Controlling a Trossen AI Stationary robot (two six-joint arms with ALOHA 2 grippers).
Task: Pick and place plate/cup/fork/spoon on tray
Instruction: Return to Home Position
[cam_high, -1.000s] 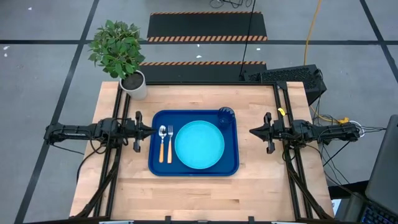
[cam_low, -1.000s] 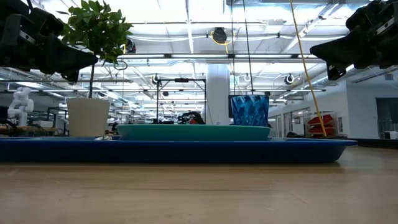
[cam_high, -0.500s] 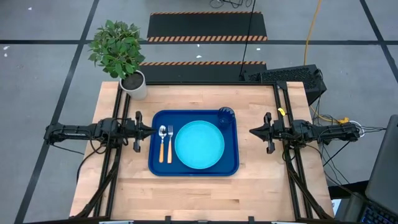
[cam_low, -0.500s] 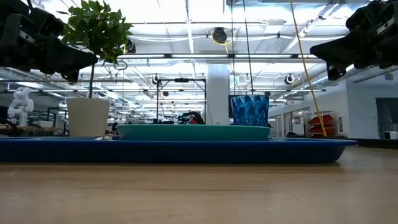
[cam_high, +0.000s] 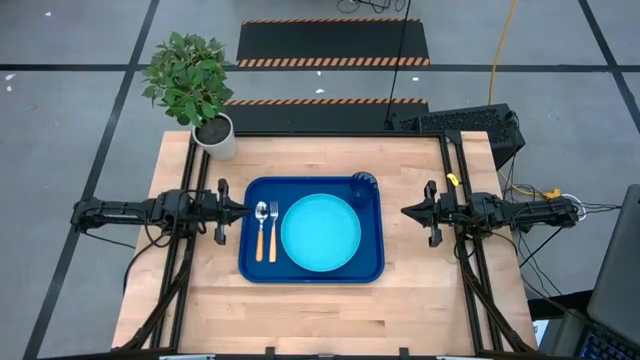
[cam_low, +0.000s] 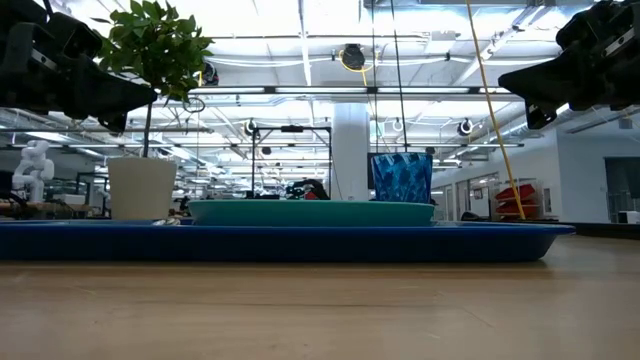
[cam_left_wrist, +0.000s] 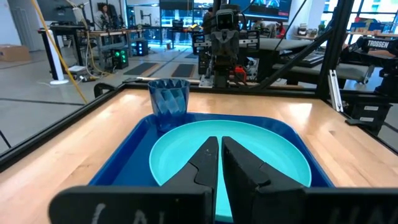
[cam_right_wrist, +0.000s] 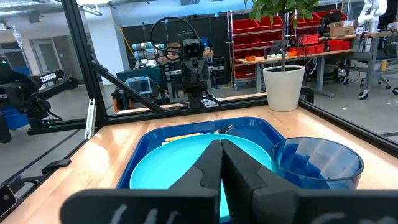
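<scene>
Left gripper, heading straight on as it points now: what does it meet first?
Probably the right gripper facing it. The left gripper points across the tray, seemingly above the plate; the cup sits off that line.

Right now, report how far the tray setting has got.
Done: the plate, cup, fork and spoon all sit on the tray. In hand: nothing; the left gripper and right gripper are shut and empty, either side of the tray. Left: nothing to place that I can see.
</scene>
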